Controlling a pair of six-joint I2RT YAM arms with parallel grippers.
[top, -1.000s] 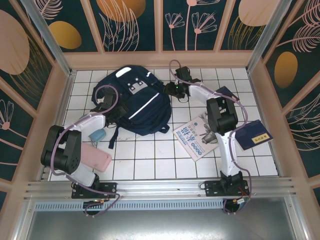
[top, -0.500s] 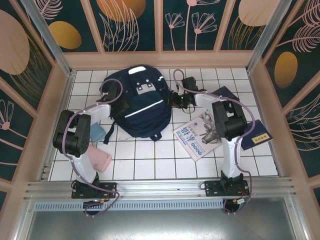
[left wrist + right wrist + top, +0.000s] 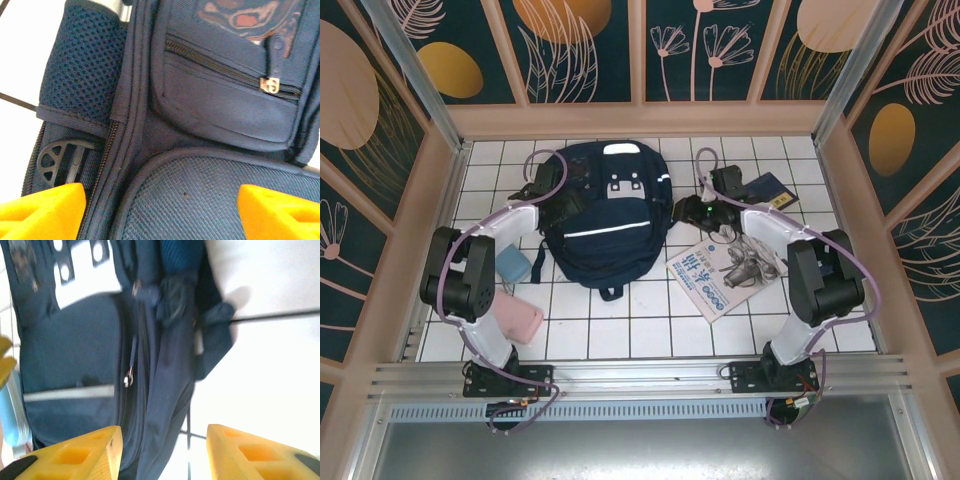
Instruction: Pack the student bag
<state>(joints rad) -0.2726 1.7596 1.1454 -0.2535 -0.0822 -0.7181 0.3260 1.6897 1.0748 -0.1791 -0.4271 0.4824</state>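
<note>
Both sides of the student bag point(image 3: 610, 225) are attended: left pincer point(image 3: 160, 212) at 9 o'clock, jaws wide, empty; right pincer point(image 3: 165, 452) at 3 o'clock, jaws apart, empty.

Top external: fixed high above the near edge, facing down over the whole tiled bench point(image 3: 650, 335).
Left wrist: very close on the student bag point(image 3: 220, 200), facing its side pocket.
Right wrist: close, along its zip.
Shared: student bag, all views.
</note>
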